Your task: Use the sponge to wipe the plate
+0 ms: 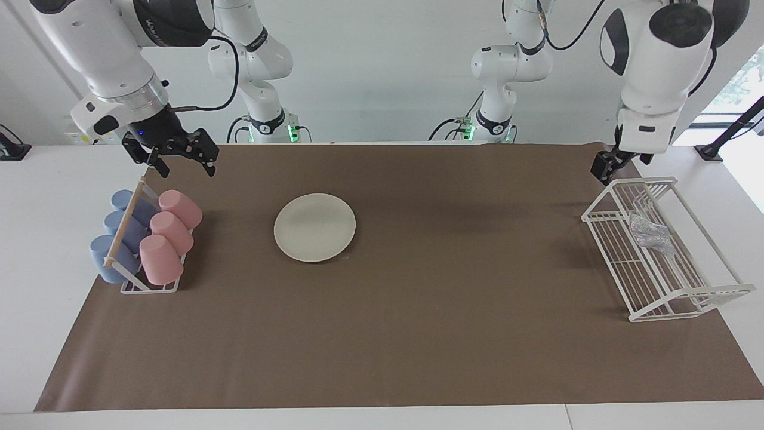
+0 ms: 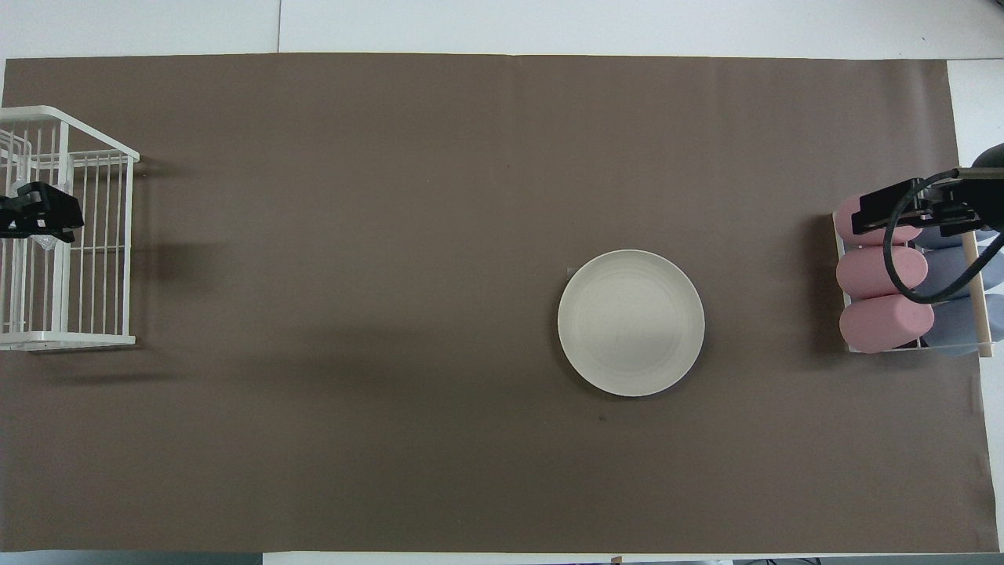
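Note:
The cream-white plate (image 1: pixel 314 227) lies flat on the brown mat, toward the right arm's end of the table; it also shows in the overhead view (image 2: pixel 631 322). The silvery wrinkly sponge (image 1: pixel 650 234) lies inside the white wire rack (image 1: pixel 686 294) at the left arm's end. My left gripper (image 1: pixel 604 168) hangs over the rack's end nearest the robots, apart from the sponge. In the overhead view the left gripper (image 2: pixel 35 217) covers the sponge. My right gripper (image 1: pixel 185 162) is open and empty, up over the cup holder, apart from the plate.
A holder (image 1: pixel 149 288) with three pink cups (image 1: pixel 170 233) and three blue cups (image 1: pixel 113 239) lying on their sides stands at the right arm's end, beside the plate. The brown mat (image 1: pixel 418 334) covers most of the table.

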`<action>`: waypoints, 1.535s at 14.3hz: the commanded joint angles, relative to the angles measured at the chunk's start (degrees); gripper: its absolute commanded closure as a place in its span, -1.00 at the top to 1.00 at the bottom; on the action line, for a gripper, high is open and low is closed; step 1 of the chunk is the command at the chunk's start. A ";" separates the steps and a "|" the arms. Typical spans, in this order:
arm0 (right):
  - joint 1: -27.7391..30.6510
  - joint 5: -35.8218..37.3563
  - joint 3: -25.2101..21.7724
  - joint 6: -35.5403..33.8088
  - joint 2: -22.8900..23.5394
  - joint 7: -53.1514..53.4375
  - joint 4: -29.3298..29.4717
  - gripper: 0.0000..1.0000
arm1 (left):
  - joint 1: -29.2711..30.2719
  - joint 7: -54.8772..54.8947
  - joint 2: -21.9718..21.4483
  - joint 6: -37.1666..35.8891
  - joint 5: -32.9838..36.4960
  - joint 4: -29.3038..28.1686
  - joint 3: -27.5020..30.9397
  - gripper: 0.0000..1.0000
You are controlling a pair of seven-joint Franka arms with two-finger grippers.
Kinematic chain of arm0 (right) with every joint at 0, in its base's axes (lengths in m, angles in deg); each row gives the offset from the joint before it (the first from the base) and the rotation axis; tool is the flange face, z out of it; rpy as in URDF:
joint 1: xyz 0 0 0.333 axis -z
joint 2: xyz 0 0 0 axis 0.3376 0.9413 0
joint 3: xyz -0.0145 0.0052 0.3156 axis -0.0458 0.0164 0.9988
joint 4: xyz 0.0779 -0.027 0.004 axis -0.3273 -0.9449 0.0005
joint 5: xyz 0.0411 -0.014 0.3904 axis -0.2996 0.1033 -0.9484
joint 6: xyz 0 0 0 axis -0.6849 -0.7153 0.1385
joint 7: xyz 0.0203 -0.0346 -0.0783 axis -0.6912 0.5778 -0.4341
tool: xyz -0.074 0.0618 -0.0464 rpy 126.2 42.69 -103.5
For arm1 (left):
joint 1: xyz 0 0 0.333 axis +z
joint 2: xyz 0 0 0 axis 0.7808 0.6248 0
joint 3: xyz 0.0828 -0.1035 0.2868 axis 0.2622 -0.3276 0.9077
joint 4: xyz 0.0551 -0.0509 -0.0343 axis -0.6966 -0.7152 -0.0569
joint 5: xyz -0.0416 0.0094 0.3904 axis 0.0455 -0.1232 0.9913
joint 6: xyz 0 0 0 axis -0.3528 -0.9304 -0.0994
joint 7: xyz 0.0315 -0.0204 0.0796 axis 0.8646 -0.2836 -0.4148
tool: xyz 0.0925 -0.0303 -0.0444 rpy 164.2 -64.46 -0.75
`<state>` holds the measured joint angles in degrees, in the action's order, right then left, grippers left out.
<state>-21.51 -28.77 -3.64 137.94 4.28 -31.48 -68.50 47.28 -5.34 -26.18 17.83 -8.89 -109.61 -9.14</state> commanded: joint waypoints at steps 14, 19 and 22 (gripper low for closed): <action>0.99 1.11 0.20 0.48 0.09 -2.44 0.73 1.00 | 1.06 8.48 -0.75 -5.50 -16.58 0.64 0.72 1.00; 0.29 1.81 0.29 1.35 -0.08 -2.27 0.91 1.00 | 1.24 8.39 -1.52 -4.56 -16.57 -0.36 0.55 1.00; 0.29 2.16 0.29 1.53 -0.08 -2.09 0.82 1.00 | 1.68 8.39 -1.53 -4.47 -16.75 -0.38 0.37 1.00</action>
<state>-21.59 -28.11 -3.83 138.68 4.27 -32.56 -67.83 48.68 2.53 -27.12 12.27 -25.09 -109.05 -8.81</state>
